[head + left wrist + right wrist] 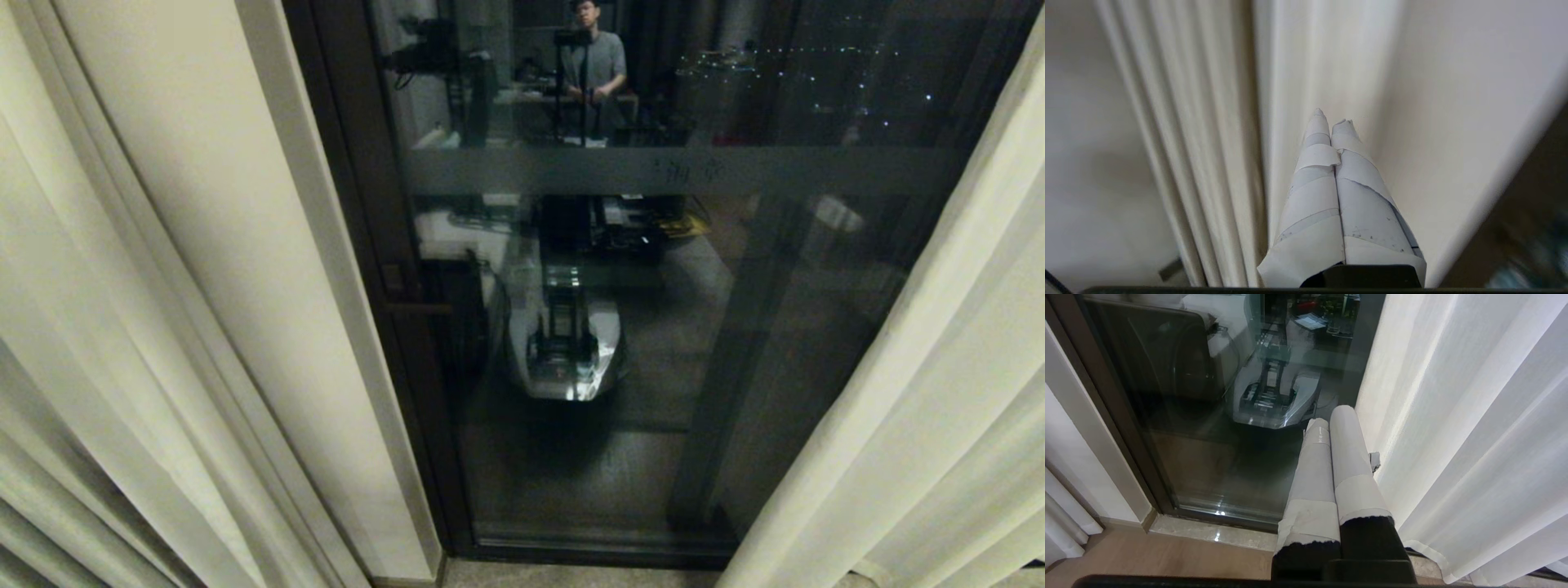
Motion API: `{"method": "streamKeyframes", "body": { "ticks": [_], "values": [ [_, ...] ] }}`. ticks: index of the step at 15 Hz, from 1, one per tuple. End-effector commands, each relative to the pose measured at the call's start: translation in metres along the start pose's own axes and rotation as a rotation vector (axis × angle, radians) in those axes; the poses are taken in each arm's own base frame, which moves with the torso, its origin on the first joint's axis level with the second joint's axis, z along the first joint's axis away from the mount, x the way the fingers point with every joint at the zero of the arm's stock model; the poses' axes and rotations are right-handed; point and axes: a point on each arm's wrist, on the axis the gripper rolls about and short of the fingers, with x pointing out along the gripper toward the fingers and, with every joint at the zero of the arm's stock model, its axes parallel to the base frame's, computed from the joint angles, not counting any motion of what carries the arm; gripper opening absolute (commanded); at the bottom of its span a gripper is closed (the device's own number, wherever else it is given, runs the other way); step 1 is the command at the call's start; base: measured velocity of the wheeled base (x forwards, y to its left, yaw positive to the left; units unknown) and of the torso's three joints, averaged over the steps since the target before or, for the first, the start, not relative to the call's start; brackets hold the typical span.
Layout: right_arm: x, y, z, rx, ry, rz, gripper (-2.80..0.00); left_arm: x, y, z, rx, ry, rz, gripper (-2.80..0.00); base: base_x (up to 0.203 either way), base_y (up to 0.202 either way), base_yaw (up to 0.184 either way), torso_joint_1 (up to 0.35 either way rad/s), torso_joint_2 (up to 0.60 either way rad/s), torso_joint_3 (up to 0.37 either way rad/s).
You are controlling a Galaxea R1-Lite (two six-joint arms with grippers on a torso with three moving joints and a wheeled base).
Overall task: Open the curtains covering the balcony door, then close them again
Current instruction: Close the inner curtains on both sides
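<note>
The balcony door [653, 286] stands uncovered in the middle of the head view, dark glass with a frosted band [694, 170]. The curtains are drawn aside: thick cream folds [98, 327] on the left, a thin white panel [939, 392] on the right. Neither arm shows in the head view. My left gripper [1332, 118] is shut and empty, its taped fingers pointing at the cream curtain folds [1208, 143]. Low beside the sheer curtain [1474, 416], my right gripper [1331, 416] is also shut with nothing in it, facing the door glass [1208, 437].
A cream wall strip [269, 286] stands between the left curtain and the dark door frame [367, 245]. A stone threshold [1208, 533] and wooden floor [1147, 559] lie below the door. The glass reflects my base [563, 343] and a person [596, 57] behind me.
</note>
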Motion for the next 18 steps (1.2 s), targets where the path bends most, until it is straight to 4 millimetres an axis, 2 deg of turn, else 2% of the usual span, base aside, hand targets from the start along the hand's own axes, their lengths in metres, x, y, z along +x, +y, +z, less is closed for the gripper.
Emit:
{"method": "streamKeyframes", "body": {
  "ticks": [1,4,5,11,18],
  "values": [
    [0.0,0.0,0.0,-0.001,0.001,0.002,-2.8,0.066,-0.014,-0.012,0.026,0.049,0.083,-2.8,0.0,0.0,0.0,0.0,0.0,0.0],
    [0.0,0.0,0.0,-0.001,0.001,0.0,-2.8,0.101,-0.019,-0.017,-0.004,0.044,0.116,-2.8,0.0,0.0,0.0,0.0,0.0,0.0],
    [0.0,0.0,0.0,-0.001,0.001,0.0,-2.8,0.106,-0.02,-0.019,-0.012,0.047,0.118,0.0,0.0,0.0,0.0,0.0,0.0,0.0],
    [0.0,0.0,0.0,-0.001,0.001,0.001,-2.8,0.133,-0.019,-0.029,-0.017,0.04,0.152,0.0,0.0,0.0,0.0,0.0,0.0,0.0],
    [0.0,0.0,0.0,-0.001,0.001,0.001,-2.8,0.189,-0.035,-0.049,-0.031,0.015,0.087,0.0,0.0,0.0,0.0,0.0,0.0,0.0]
  ]
}}
